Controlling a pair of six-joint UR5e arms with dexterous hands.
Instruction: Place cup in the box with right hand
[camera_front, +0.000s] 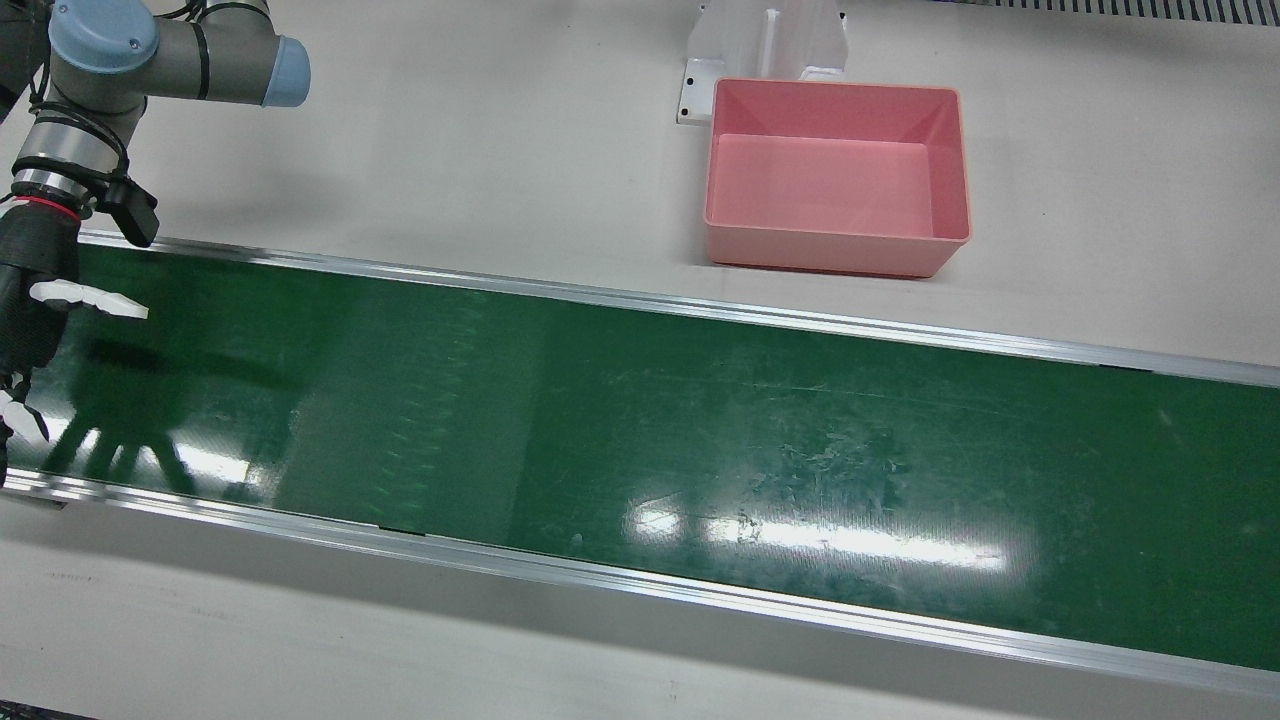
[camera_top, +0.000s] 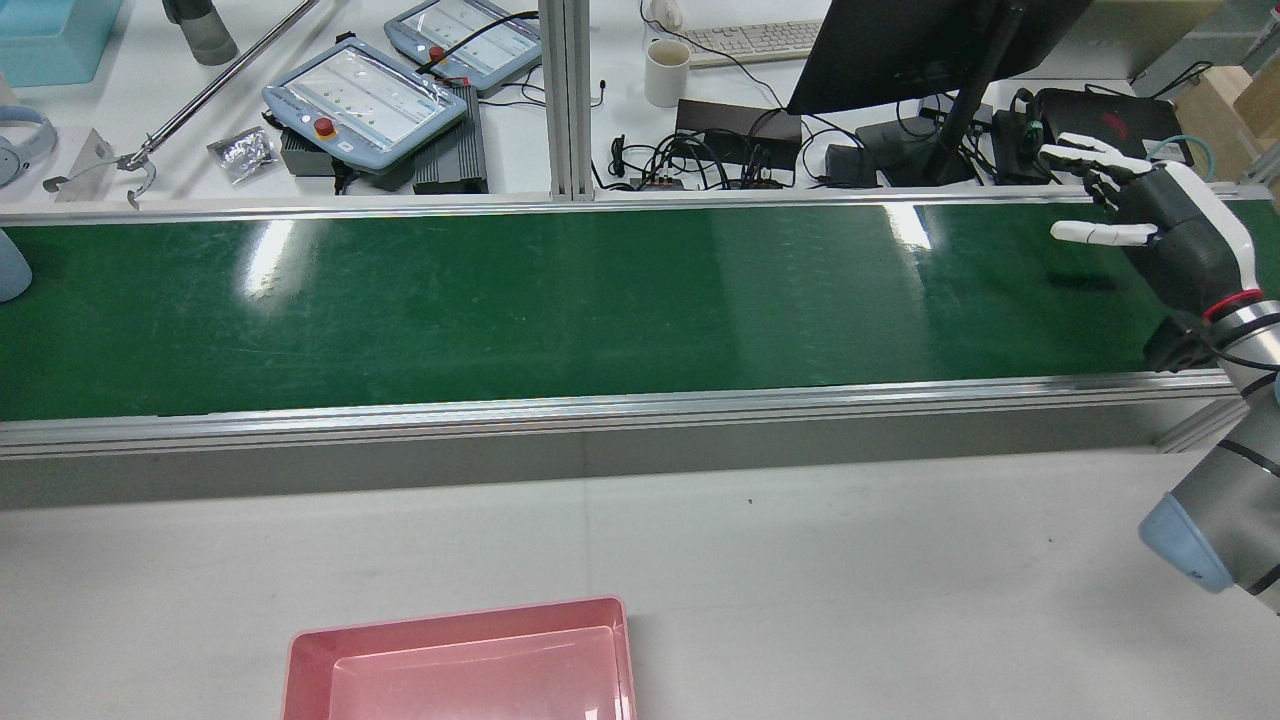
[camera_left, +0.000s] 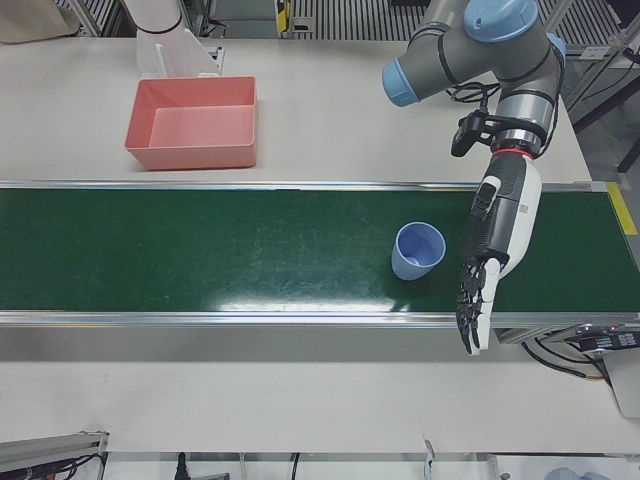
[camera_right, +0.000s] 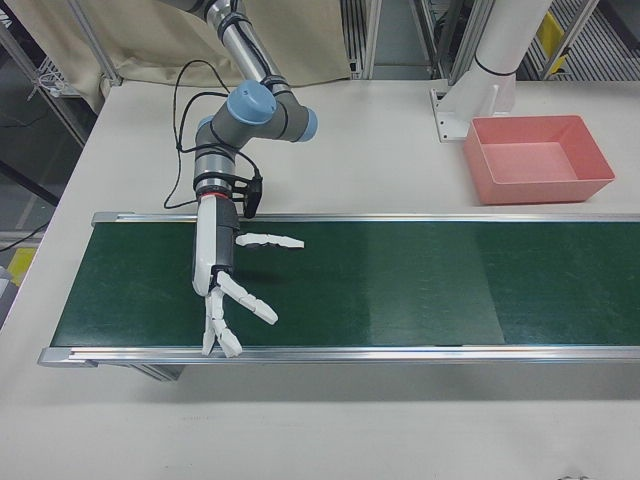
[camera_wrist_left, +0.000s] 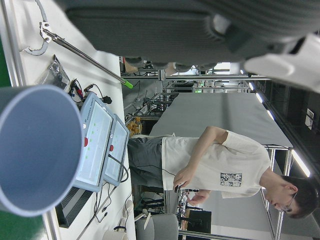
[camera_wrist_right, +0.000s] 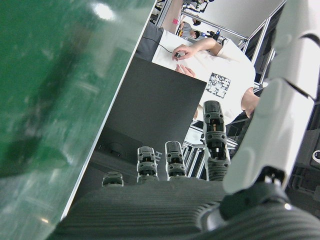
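A pale blue cup (camera_left: 418, 250) stands upright on the green conveyor belt (camera_left: 200, 260). It fills the left of the left hand view (camera_wrist_left: 35, 150), and its edge shows at the rear view's left border (camera_top: 8, 265). My left hand (camera_left: 490, 265) is open, fingers stretched out, just beside the cup and apart from it. My right hand (camera_right: 225, 285) is open and empty over the other end of the belt, far from the cup; it also shows in the rear view (camera_top: 1165, 225) and the front view (camera_front: 35, 300). The pink box (camera_front: 830, 250) sits empty on the white table behind the belt.
The belt has raised metal rails (camera_front: 640, 300) along both long sides. A white arm pedestal (camera_front: 765, 45) stands right behind the box. Beyond the belt in the rear view are teach pendants (camera_top: 365, 100), a monitor (camera_top: 900, 40), cables and a mug (camera_top: 667, 72).
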